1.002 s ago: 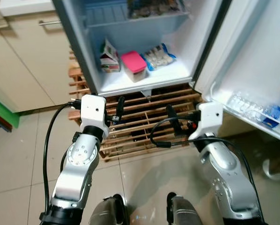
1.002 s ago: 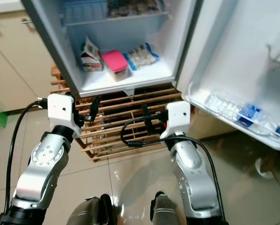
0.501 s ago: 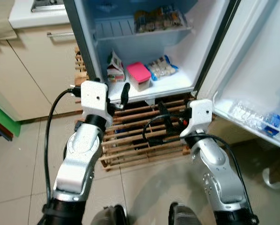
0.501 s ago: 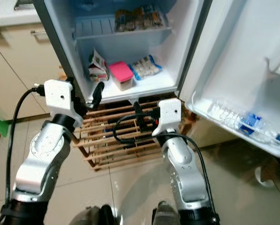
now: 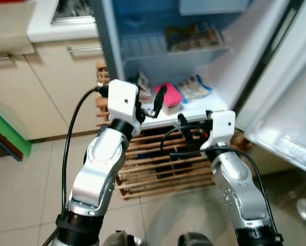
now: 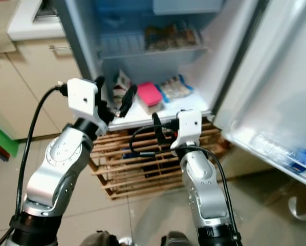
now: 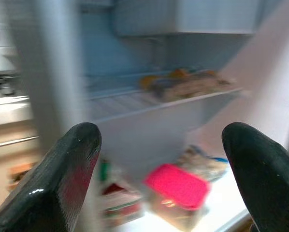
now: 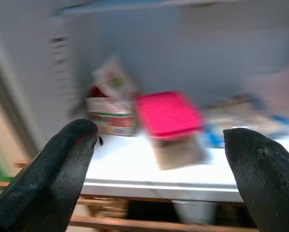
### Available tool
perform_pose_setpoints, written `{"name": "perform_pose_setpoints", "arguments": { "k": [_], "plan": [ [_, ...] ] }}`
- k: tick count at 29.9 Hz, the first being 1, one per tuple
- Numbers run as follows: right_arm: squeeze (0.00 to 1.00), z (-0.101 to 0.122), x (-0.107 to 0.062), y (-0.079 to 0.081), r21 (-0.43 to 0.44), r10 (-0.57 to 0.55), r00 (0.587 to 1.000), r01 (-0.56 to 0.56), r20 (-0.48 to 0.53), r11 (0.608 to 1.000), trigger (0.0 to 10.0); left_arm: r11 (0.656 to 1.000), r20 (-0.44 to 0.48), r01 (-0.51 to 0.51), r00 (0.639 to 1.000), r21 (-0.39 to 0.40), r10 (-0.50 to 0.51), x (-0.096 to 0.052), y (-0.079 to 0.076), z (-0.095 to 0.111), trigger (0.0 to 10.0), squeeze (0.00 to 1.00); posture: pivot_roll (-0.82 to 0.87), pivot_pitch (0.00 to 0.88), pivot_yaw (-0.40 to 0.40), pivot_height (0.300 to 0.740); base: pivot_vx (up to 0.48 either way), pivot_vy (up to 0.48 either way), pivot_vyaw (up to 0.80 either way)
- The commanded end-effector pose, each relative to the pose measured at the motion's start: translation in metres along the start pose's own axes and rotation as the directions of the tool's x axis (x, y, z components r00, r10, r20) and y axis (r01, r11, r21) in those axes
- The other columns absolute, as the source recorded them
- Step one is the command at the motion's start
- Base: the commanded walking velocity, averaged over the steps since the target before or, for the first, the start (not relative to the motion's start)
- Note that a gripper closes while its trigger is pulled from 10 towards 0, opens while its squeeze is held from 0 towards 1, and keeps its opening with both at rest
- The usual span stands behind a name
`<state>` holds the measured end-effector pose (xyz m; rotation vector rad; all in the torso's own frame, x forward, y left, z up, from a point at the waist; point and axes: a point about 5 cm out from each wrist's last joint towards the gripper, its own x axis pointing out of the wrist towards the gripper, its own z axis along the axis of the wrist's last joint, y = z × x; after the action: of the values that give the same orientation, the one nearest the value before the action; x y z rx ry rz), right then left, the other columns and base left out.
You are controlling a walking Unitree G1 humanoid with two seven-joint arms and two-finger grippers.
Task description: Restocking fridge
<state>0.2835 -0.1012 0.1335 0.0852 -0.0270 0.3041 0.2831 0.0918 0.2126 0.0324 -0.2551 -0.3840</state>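
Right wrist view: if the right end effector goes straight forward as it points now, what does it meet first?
Probably the pink-lidded plastic container on the white bottom fridge shelf; it sits centred between the open black fingers. Depth is unclear, because the picture is blurred.

glossy floor tiles [image 5: 20, 195], slatted wooden rack [image 5: 158, 169]

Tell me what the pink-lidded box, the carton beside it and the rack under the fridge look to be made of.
Box: likely plastic, with an opaque pink lid on a see-through tub.
Carton: probably printed cardboard, with a folded gable top.
Rack: wood, bare tan slats with gaps between them.
All are blurred, so their finish stays uncertain.
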Motion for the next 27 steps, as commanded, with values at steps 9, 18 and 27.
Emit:
{"name": "perform_pose_setpoints", "arguments": {
  "k": [9, 18, 27],
  "plan": [
    [0.00, -0.006, 0.006, -0.008, -0.072, -0.064, 0.997, 0.062, -0.030, 0.995, 10.0, 0.993, -0.094, 0.116, 0.989, -0.015, -0.117, -0.010, -0.005, -0.009, 10.0, 0.00, -0.06, 0.161, 0.040, 0.740, 0.000, 0.000, 0.00],
    [0.00, -0.009, -0.007, -0.012, -0.066, -0.089, 0.995, 0.087, -0.035, 0.994, 10.0, 0.996, -0.085, 0.090, 0.992, -0.012, -0.091, -0.013, -0.010, -0.011, 10.0, 0.00, -0.08, 0.162, 0.039, 0.740, 0.177, -0.198, 0.00],
    [0.00, -0.006, -0.006, -0.011, -0.068, -0.086, 0.996, 0.084, -0.027, 0.994, 10.0, 0.994, -0.070, 0.104, 0.992, -0.025, -0.106, -0.010, -0.013, -0.009, 10.0, 0.00, -0.09, 0.161, 0.043, 0.740, 0.344, -0.330, 0.00]
  ]
}}
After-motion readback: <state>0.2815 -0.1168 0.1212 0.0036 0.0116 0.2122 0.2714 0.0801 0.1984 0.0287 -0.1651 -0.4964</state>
